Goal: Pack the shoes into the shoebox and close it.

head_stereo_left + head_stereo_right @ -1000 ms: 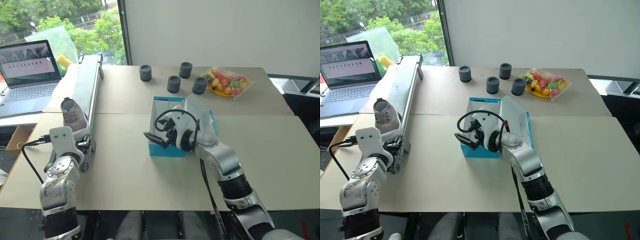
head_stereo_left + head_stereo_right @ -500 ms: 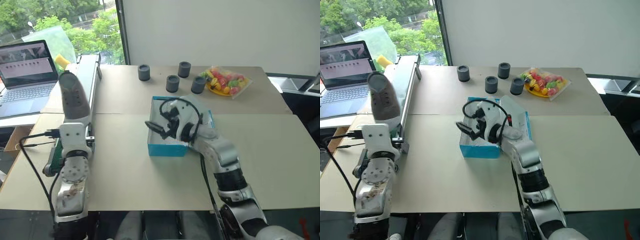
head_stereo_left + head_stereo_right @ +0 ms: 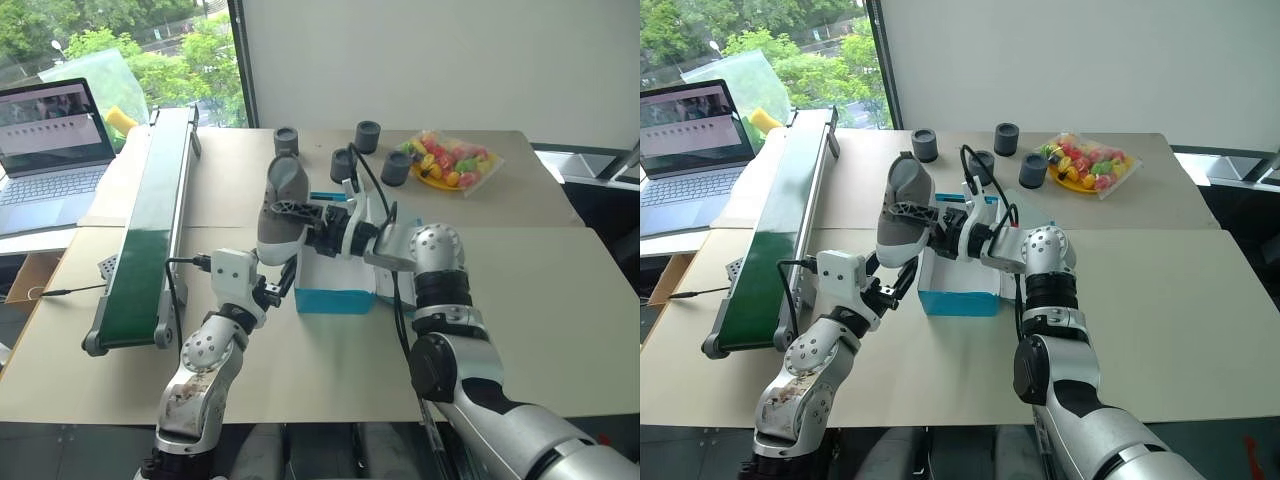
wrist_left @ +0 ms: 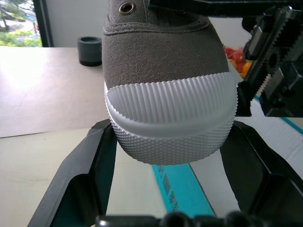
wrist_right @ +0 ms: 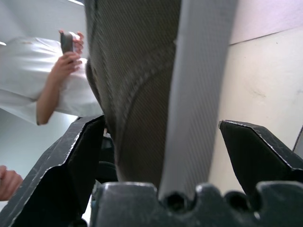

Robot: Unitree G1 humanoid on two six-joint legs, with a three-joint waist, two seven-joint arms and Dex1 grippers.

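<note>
Over the beige bench (image 3: 560,320), the left claw (image 3: 277,285) clamped the grey shoe (image 3: 279,208) upright beside the open turquoise shoebox (image 3: 335,296); the right claw (image 3: 300,218), spread wide, straddled its middle.

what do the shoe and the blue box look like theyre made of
Shoe: the upper looks like grey woven canvas, matte, with a metal eyelet; the white toe cap is probably rubber, ribbed and pebbled. Shoebox: turquoise outside, probably cardboard, judging by flat panels and crisp edges, with a slight sheen.
</note>
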